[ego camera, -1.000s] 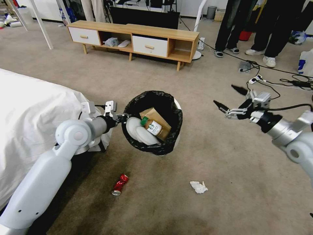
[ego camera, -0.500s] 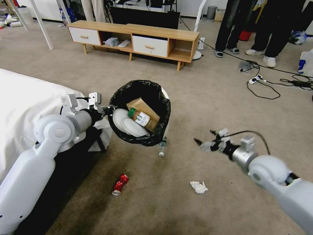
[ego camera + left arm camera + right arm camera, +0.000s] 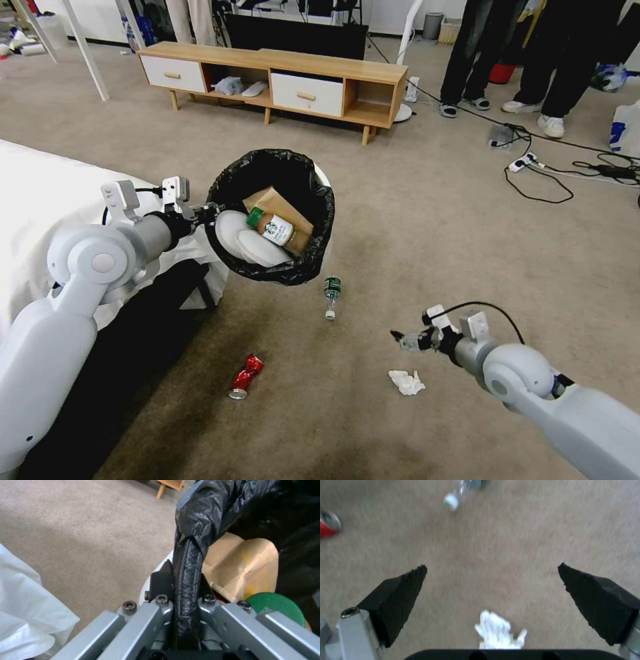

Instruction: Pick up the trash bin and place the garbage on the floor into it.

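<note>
Left hand clamping trash bin rim, right hand spread above tissue

The floor is viewed obliquely downward from the head. The trash bin rim is framed at close range from the left wrist. The white tissue and clear bottle, shared with the head view, are seen from low above in the right wrist view.

Both arms are smooth pale-grey shells with round elbow joints. The left gripper has silver links, black hex screws and black pads. The right gripper carries wedge-shaped black pads; a black cable loops over its wrist.
</note>
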{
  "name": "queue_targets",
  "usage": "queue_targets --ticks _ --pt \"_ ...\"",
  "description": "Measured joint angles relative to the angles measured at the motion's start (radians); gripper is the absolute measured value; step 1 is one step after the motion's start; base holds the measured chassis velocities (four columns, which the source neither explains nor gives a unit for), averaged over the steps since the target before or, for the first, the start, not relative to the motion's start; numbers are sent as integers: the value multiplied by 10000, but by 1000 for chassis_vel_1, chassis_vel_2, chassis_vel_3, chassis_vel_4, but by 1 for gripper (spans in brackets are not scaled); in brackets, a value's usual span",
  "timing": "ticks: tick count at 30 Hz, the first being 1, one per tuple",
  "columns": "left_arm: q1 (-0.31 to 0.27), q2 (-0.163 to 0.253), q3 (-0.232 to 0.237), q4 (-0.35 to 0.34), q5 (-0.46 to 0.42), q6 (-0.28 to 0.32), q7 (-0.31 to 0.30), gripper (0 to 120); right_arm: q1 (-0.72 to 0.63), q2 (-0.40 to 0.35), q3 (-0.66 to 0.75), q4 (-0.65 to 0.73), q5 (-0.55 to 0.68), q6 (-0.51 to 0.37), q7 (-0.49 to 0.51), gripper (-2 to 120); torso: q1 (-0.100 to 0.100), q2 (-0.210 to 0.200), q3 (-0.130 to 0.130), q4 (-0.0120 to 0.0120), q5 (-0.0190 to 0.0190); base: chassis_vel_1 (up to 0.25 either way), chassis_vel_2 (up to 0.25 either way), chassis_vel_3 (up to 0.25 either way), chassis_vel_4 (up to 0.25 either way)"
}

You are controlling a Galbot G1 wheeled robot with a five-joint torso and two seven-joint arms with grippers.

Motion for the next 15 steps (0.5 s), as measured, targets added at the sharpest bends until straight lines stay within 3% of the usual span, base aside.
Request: queue_targets --ticks 15 --pt "125 -182 -63 -52 25 0 -3 2 23 440 -1183 -1408 -152 53 -166 100 0 0 0 0 1 0 0 0 0"
